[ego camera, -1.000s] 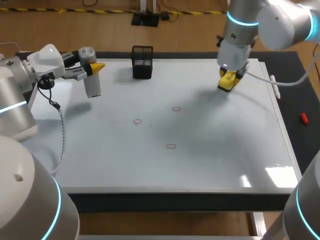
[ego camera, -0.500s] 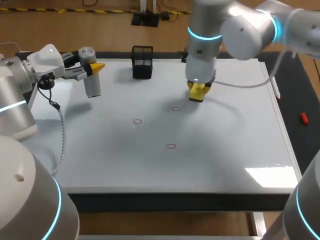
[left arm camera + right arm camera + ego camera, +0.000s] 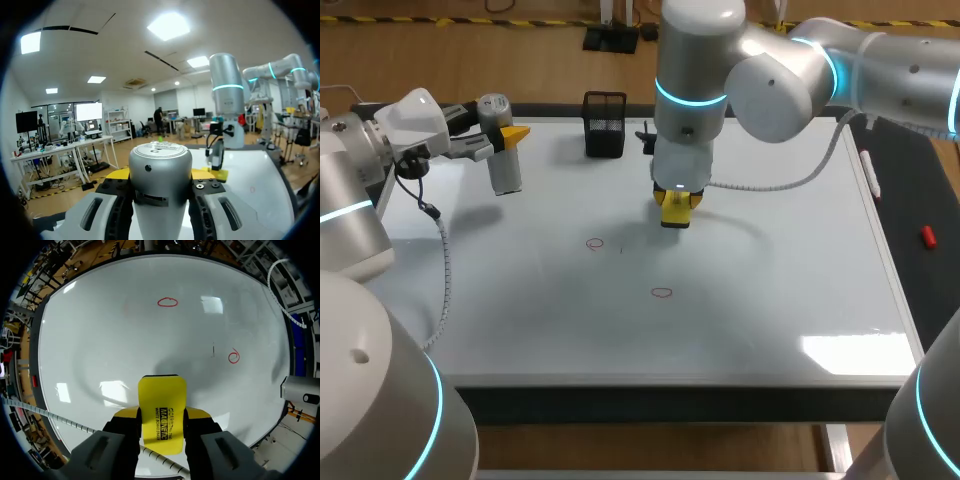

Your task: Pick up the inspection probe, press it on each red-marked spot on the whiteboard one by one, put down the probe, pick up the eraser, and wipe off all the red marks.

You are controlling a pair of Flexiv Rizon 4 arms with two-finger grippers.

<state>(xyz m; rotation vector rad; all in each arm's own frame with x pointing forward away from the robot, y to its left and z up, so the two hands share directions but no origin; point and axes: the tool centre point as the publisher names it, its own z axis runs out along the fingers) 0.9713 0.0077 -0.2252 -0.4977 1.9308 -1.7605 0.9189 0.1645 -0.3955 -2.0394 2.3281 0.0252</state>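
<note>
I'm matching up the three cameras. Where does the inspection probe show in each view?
Head view: the probe is in the left gripper, near the whiteboard's far-left corner.
Left wrist view: the probe sits between the jaws, right in front of the camera.
Right wrist view: the probe is off to the side at the whiteboard's edge, beyond a red mark.
Shared landmark: the whiteboard.

The whiteboard point(image 3: 770, 300) bears a black mesh holder point(image 3: 605, 124) and two red circles point(image 3: 662, 293).
</note>
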